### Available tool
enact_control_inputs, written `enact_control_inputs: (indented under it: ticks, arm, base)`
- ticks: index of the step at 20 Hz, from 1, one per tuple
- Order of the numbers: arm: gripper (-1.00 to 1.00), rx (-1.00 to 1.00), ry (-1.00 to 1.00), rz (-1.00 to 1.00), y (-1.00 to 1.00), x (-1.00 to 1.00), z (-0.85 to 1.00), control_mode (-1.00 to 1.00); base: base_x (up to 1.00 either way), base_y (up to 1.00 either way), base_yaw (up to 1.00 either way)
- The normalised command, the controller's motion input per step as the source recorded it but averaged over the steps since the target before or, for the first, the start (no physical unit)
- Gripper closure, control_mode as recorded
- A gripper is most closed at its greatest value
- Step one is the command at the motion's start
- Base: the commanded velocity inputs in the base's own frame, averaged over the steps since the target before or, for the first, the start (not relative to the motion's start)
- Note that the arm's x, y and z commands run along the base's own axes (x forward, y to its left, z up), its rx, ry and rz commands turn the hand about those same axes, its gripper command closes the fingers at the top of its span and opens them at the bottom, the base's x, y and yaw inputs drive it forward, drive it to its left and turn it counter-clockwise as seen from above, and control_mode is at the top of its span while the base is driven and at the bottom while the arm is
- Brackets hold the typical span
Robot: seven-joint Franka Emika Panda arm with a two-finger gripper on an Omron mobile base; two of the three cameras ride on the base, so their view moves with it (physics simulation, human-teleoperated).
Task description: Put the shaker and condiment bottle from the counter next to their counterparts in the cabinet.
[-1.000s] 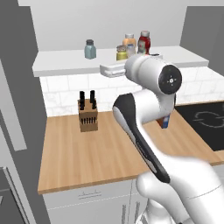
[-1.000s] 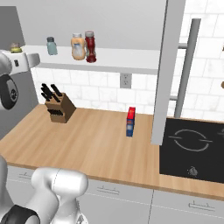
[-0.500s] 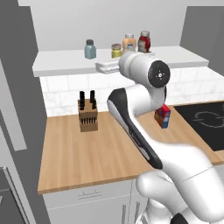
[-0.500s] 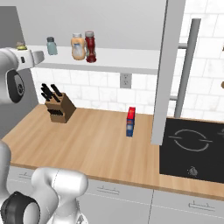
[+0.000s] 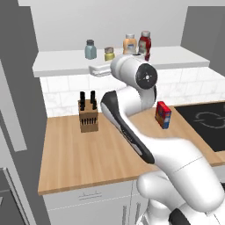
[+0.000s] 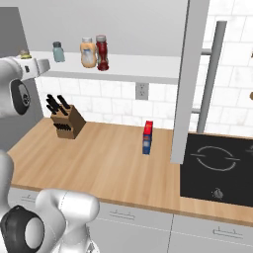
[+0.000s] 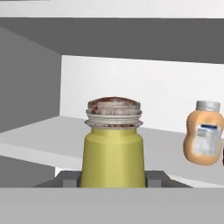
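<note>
The shaker [image 7: 114, 146], a squat yellow-green cylinder with a ribbed neck and a rounded, speckled silver-grey cap, stands upright in the hand view, its long axis vertical and cap up, clamped between the two dark fingertips [image 7: 68, 178] of the gripper [image 7: 113, 178]. In the left base view the shaker [image 5: 109, 53] sits at the front of the cabinet [image 5: 66, 63], a long, flat white shelf board with a plain pale back wall, between the blue-grey shaker [image 5: 90, 49] and the pale orange bottle [image 5: 129, 44]. That bottle, smooth and rounded with a white cap, also appears upright to the right in the hand view [image 7: 203, 134]. Just beside it on the shelf stands the condiment bottle [image 5: 145, 44], red, glossy, white-capped and upright. Below, on the counter [image 5: 88, 154], a light wooden butcher-block surface, rest a blocky wooden knife block [image 5: 88, 115] with dark handles and a small red and blue box [image 5: 163, 114], near a black cooktop [image 5: 206, 121].
</note>
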Motion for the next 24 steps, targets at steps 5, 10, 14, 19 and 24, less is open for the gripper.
enact_control_inputs:
  ticks: [5, 10, 14, 19, 24]
  arm:
    - [1.00, 0.00, 0.00, 0.00, 0.08, 0.30, -0.01, -1.00]
    - [1.00, 0.00, 0.00, 0.00, 0.02, 0.27, -0.03, -1.00]
    - [1.00, 0.00, 0.00, 0.00, 0.03, 0.26, -0.13, -1.00]
    - [1.00, 0.00, 0.00, 0.00, 0.01, 0.35, -0.10, -1.00]
    - [1.00, 0.00, 0.00, 0.00, 0.01, 0.35, -0.03, -1.00]
  base:
    - [0.00, 0.00, 0.00]
    - [0.00, 0.00, 0.00]
    - [0.00, 0.00, 0.00]
    - [0.00, 0.00, 0.00]
    - [0.00, 0.00, 0.00]
